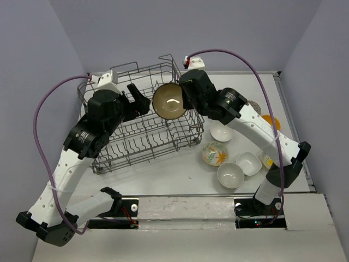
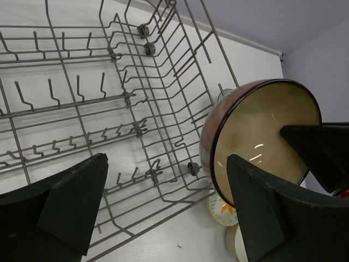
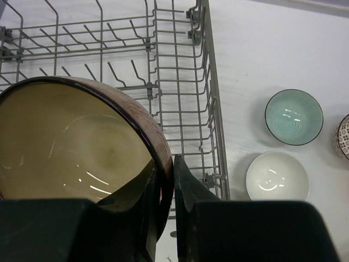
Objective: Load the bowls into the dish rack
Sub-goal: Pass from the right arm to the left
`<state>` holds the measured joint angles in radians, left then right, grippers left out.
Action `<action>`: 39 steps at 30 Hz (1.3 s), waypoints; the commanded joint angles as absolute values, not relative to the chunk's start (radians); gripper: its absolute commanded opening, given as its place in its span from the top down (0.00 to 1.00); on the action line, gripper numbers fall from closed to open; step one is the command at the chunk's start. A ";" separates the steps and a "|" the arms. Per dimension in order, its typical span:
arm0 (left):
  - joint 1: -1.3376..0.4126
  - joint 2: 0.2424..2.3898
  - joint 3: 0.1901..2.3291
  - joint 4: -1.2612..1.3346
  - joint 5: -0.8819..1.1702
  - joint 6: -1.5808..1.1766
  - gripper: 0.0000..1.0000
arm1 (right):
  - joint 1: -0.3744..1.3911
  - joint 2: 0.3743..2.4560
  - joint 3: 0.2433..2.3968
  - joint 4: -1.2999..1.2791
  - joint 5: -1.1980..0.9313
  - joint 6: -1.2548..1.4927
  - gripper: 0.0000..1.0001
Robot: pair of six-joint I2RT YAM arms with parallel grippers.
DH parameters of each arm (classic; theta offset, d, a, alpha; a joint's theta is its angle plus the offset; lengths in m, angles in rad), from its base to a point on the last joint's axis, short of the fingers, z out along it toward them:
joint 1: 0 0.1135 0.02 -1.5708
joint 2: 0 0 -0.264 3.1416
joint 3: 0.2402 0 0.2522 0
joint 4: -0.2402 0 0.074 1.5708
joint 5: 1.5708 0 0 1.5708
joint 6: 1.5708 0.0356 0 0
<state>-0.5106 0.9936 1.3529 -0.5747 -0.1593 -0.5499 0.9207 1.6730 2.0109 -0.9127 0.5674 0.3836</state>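
Here the right gripper [image 3: 165, 173] pinches the brown ceramic bowl [image 1: 168, 101] by its edge, mouth facing up, beside the gaping, empty left gripper [image 2: 166, 161].

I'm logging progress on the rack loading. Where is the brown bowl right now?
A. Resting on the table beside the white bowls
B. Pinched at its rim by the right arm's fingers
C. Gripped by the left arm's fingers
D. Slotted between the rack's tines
B: the right arm's fingers clamp the rim of the brown bowl, holding it tilted above the dish rack, while the left arm's fingers stand wide open.
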 commanded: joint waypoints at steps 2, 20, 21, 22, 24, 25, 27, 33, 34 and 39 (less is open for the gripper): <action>-0.518 0.965 1.301 -0.563 -0.175 -0.554 0.02 | 0.962 1.692 2.131 -0.796 0.679 0.384 0.99; -0.520 0.974 1.210 -0.506 -0.196 -0.558 0.09 | 1.000 1.750 2.157 -0.765 0.684 0.379 0.99; -0.520 0.974 1.203 -0.500 -0.202 -0.558 0.10 | 1.000 1.749 2.154 -0.764 0.677 0.380 0.99; -0.520 0.974 1.201 -0.489 -0.202 -0.560 0.11 | 1.000 1.746 2.152 -0.762 0.673 0.380 0.99; -0.520 0.977 1.198 -0.480 -0.207 -0.561 0.12 | 1.000 1.744 2.149 -0.761 0.670 0.383 0.99; -0.520 0.979 1.198 -0.476 -0.207 -0.563 0.14 | 1.000 1.744 2.145 -0.761 0.672 0.383 0.99; -0.520 0.994 1.201 -0.472 -0.207 -0.566 0.16 | 1.009 1.744 2.141 -0.759 0.670 0.385 0.99; -0.520 1.020 1.203 -0.451 -0.192 -0.569 0.30 | 1.009 1.741 2.141 -0.753 0.658 0.385 0.99; -0.520 1.023 1.203 -0.446 -0.192 -0.568 0.31 | 1.018 1.743 2.143 -0.753 0.658 0.385 0.99; -0.520 1.031 1.201 -0.433 -0.190 -0.569 0.41 | 1.019 1.741 2.134 -0.752 0.657 0.388 0.99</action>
